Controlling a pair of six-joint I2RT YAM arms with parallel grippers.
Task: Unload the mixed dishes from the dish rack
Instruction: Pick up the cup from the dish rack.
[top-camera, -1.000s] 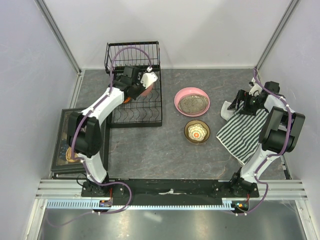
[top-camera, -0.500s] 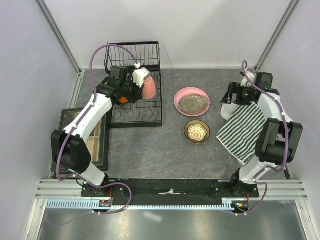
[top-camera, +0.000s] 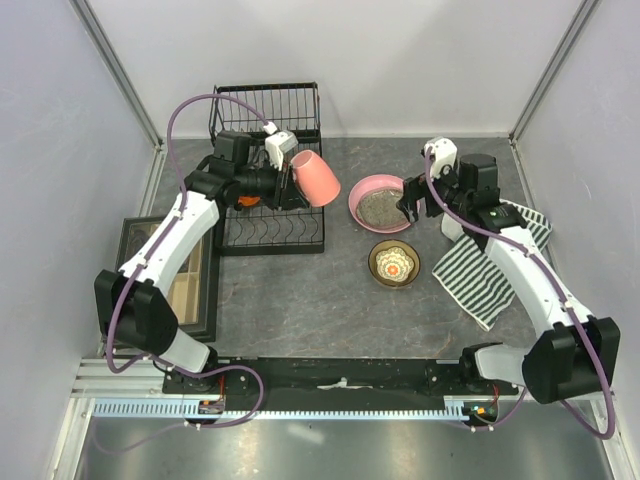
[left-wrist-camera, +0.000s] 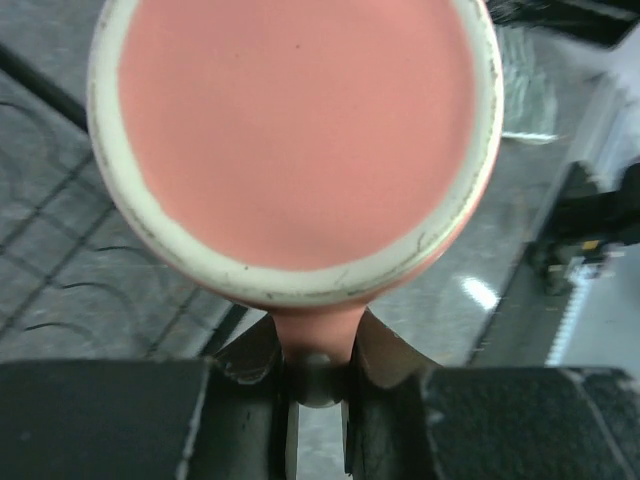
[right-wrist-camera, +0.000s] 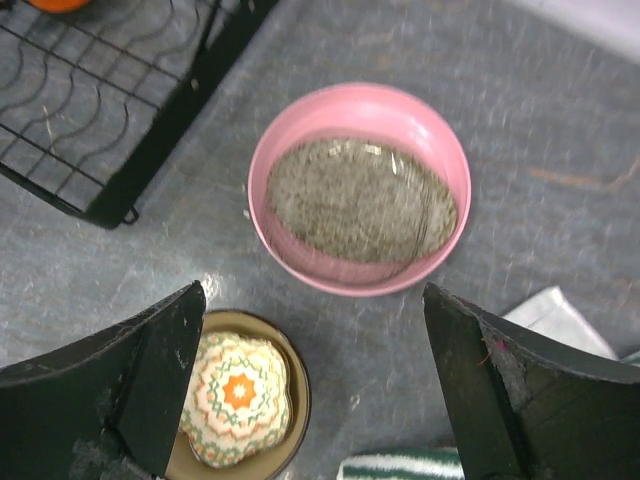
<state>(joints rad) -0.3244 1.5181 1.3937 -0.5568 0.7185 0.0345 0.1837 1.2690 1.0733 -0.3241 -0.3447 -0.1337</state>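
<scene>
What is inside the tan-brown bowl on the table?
A small white patterned bowl sits inside the tan-brown bowl. It covers most of the floor, so anything beneath it cannot be seen.

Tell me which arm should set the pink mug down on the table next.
Right. The left claw grips the pink mug by its handle, over the right edge of the dish rack. The right claw hangs open and empty above the pink dish, ready to take the mug.
</scene>
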